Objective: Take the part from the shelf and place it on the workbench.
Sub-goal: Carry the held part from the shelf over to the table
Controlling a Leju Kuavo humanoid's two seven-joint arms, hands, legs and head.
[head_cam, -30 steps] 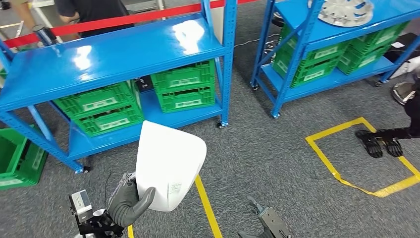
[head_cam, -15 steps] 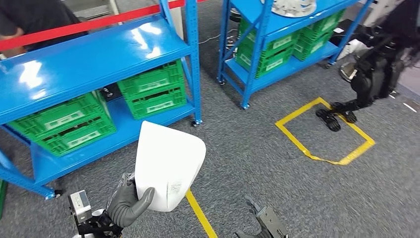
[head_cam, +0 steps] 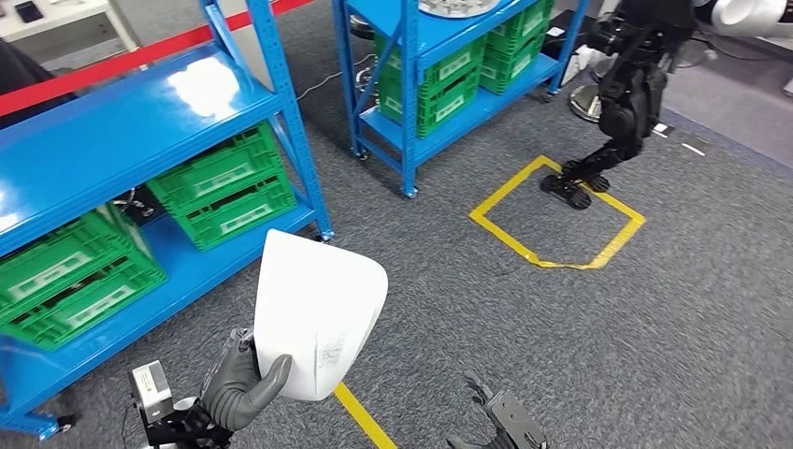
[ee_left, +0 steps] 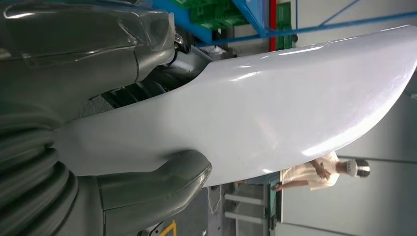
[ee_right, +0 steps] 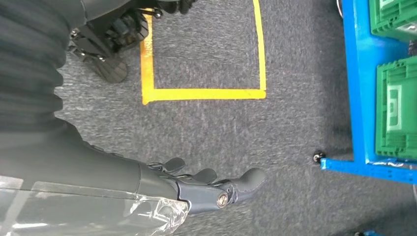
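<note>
While left hand (head_cam: 245,385) grips glossy white curved plastic panel (head_cam: 316,318) upright, right hand (head_cam: 496,426) hangs empty, fingers apart.

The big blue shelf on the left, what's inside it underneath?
Under the top board of the blue shelf, green crates sit stacked on the lower board. What the crates hold cannot be seen. The white part in the left hand covers some floor.

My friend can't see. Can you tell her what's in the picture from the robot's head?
The robot's left hand holds up a curved white part over grey carpet. Blue shelves with green crates stand behind it, the right hand holds nothing, and another dark robot stands by a yellow square taped on the floor.
</note>
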